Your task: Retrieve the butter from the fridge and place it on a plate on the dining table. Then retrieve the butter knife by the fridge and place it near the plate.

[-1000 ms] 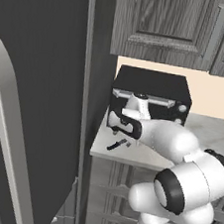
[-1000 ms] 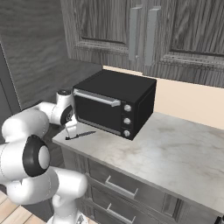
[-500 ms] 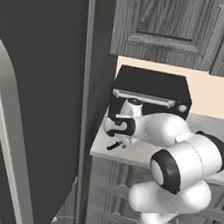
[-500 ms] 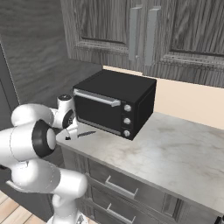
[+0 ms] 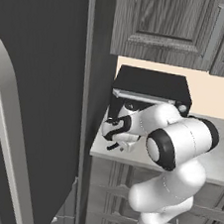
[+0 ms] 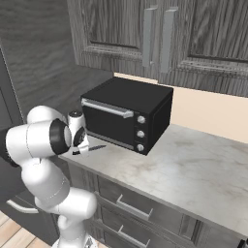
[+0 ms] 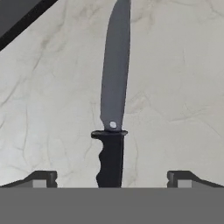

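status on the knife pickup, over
Gripper open, poised over the butter knife, handle between the fingertips. Knife flat on the worktop, not gripped. Toaster oven close beside it.

A glossy white robot arm of rounded, bulbous segments, with black bands at its joints, ends in a white hand with black gripper parts.
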